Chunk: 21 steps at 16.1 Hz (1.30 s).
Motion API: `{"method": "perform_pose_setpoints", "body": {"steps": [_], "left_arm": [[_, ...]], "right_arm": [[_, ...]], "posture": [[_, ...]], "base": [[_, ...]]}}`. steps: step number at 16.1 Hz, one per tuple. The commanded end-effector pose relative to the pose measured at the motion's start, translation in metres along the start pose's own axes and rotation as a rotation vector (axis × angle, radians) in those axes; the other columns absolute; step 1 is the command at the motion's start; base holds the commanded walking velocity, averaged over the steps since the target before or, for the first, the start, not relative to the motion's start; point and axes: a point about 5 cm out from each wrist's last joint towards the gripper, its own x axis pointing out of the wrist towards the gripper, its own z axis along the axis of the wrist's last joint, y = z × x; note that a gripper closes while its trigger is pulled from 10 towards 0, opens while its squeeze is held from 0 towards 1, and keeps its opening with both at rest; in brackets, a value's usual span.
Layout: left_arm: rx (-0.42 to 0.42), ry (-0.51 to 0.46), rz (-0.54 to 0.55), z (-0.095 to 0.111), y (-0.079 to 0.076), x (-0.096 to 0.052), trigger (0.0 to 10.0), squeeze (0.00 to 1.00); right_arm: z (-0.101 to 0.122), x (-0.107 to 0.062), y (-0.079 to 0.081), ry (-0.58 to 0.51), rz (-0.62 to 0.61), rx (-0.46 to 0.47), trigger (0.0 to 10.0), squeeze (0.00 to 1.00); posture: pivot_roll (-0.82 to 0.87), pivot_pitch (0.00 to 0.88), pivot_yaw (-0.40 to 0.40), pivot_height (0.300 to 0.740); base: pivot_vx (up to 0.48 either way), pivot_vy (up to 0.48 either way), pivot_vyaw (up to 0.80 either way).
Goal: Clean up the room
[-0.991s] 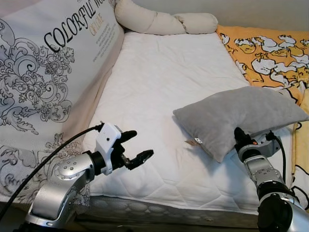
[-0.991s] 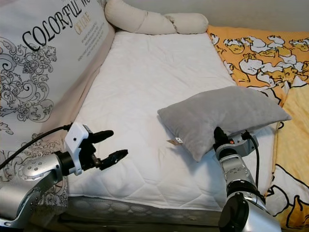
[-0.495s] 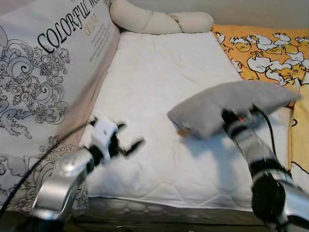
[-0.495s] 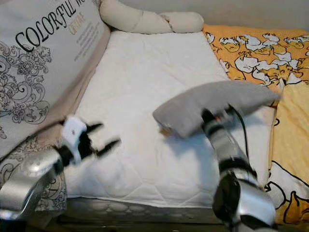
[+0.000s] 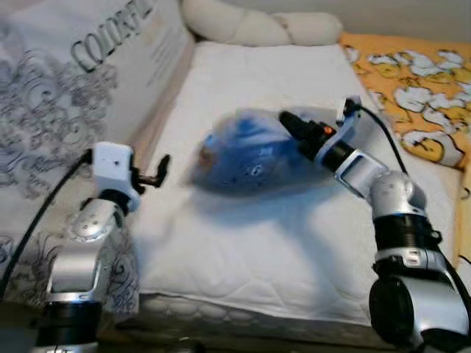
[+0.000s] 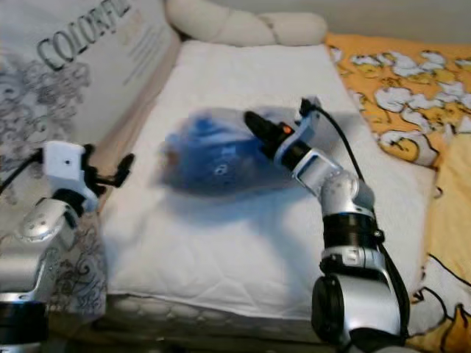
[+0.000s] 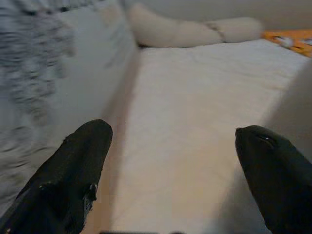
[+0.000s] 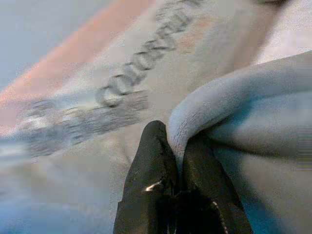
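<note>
Before me: white quilted mattress [image 5: 250, 243]. Printed panel [image 5: 66, 110] stands along its left edge. Cream bolster [image 5: 257, 28] at far end. Orange patterned blanket [image 5: 412, 95] lies right.

I see: blurred blue-grey pillow [image 5: 246, 151]; white quilted mattress [image 5: 243, 243]; orange blanket [image 5: 412, 88], white cartoon print; cream bolster [image 5: 265, 28].
</note>
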Motion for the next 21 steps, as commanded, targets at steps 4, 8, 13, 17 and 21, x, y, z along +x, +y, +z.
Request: {"method": "perform_pose_setpoints", "body": {"steps": [4,8,13,17,21], "left_arm": [[-0.050,-0.065,0.148,0.007,0.018,0.000,10.0,0.02],[-0.057,-0.038,0.103,0.000,0.012,0.004,10.0,0.03],[-0.045,0.059,-0.266,-0.009,-0.040,0.049,10.0,1.00],[0.056,0.315,-0.337,-0.047,-0.081,0.074,10.0,1.00],[0.036,0.451,-0.482,-0.075,-0.126,0.061,10.0,1.00]], "right_arm": [[-0.039,-0.047,-0.023,0.178,-0.064,-0.007,0.0,0.00],[-0.092,-0.098,-0.078,0.332,-0.371,-0.014,0.0,0.00],[-0.106,-0.128,-0.106,0.405,-0.573,-0.077,0.0,0.00],[-0.106,-0.139,-0.111,0.398,-0.590,-0.094,0.0,0.00],[-0.100,-0.134,-0.106,0.357,-0.565,-0.115,0.0,0.00]], "posture": [[-0.02,0.000,-0.010,0.740],[-0.02,0.000,-0.009,0.740],[-0.06,0.000,0.008,0.740],[-0.09,0.000,0.013,0.740],[-0.14,0.000,0.046,0.740]], "base": [[0.000,0.000,0.00],[0.000,0.000,0.00],[0.000,0.000,0.00],[0.000,0.000,0.00],[0.000,0.000,0.00]]}}
